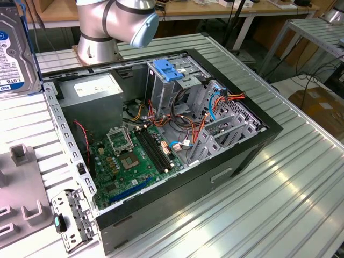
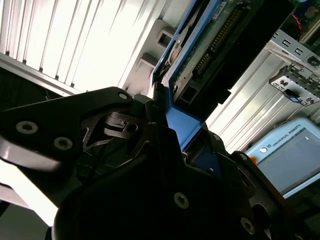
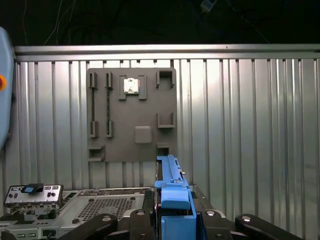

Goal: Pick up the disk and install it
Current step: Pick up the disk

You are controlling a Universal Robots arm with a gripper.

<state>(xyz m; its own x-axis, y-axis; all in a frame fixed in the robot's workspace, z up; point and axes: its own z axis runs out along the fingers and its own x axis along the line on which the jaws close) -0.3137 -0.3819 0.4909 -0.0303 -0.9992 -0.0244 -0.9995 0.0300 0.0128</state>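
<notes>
The disk (image 1: 13,51) hangs in the air at the exterior view's left edge, above the table and left of the open computer case (image 1: 258,145). Its white label with a blue band faces the camera. In both wrist views my gripper (image 3: 174,212) is shut on the disk's blue plastic carrier end (image 3: 172,197). Dark fingers (image 3: 148,202) press it from either side. The second wrist view has the disk (image 2: 220,45) reaching away from the gripper (image 2: 175,117), connector side showing. The tall metal drive cage (image 1: 180,86) with a blue latch stands inside the case.
A grey fixture plate (image 1: 21,199) with small holders lies on the ribbed metal table under the disk. Inside the case are a grey power-supply box (image 1: 91,88), the green motherboard (image 1: 134,156) and loose cables (image 1: 215,102). The arm's base (image 1: 99,32) stands behind the case. A pendant (image 2: 290,155) lies nearby.
</notes>
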